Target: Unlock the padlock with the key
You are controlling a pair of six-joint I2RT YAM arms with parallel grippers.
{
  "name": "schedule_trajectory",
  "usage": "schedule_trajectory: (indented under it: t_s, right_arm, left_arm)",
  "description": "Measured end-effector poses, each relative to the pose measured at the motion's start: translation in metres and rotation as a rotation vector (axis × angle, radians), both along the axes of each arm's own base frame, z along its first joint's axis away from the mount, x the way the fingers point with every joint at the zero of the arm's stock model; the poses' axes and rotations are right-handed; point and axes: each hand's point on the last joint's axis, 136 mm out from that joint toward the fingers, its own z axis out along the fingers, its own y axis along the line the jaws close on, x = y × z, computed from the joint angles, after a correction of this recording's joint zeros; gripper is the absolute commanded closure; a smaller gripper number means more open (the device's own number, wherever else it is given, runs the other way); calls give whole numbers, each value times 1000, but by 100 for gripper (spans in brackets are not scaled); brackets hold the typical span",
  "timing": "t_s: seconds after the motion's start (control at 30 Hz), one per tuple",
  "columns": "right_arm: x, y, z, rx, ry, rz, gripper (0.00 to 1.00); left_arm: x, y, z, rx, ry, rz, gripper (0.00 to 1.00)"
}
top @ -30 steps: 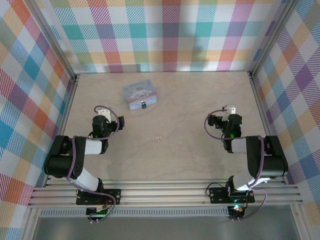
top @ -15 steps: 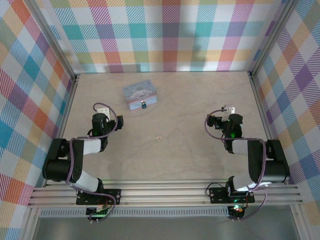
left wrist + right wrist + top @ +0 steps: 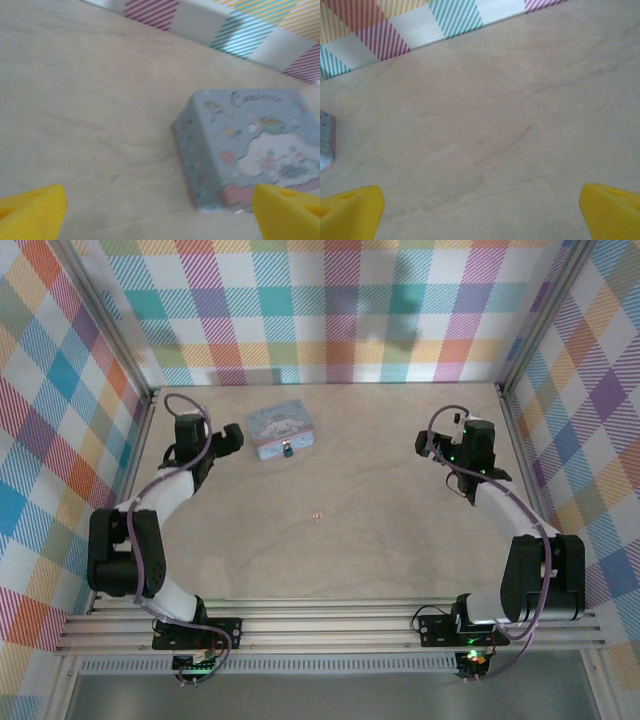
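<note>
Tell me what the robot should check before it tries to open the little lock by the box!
1. Left gripper open, nothing between its pads: ok.
2. Right gripper open, nothing between its pads: ok.
3. Key in a gripper: not ok. It lies on the table, apart from both grippers.
4. Padlock found: ok. It sits at the near side of the box.
5. Which way the padlock's keyhole faces: cannot tell, too small.
</note>
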Motion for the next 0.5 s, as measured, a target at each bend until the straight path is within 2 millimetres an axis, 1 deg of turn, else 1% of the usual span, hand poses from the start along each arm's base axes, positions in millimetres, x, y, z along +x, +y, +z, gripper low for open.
schedule_trajectory:
  t_s: [0.1,0.17,0.23,0.3,0.4,0.43,0.5]
  right_arm:
    - [-1,12,-3,24,58,9,2]
    - [-2,20,-6,38,94,19,2]
    - [-3,29,-8,51,128,35,3]
    - [-5,37,-8,58,151,51,3]
    - [-7,50,-9,70,180,79,4]
    - [-9,54,-10,72,190,90,4]
    - [-11,62,-13,74,210,109,4]
  left_arm:
    - [22,-16,-1,-99,36,-46,26]
    - [35,-27,-10,-160,75,-72,31]
    - [44,-35,-26,-221,126,-86,33]
    - [47,-40,-45,-262,182,-85,35]
    - [40,-45,-72,-305,269,-81,41]
    - [38,-48,-78,-319,290,-83,45]
    - [38,-52,-77,-338,290,-95,50]
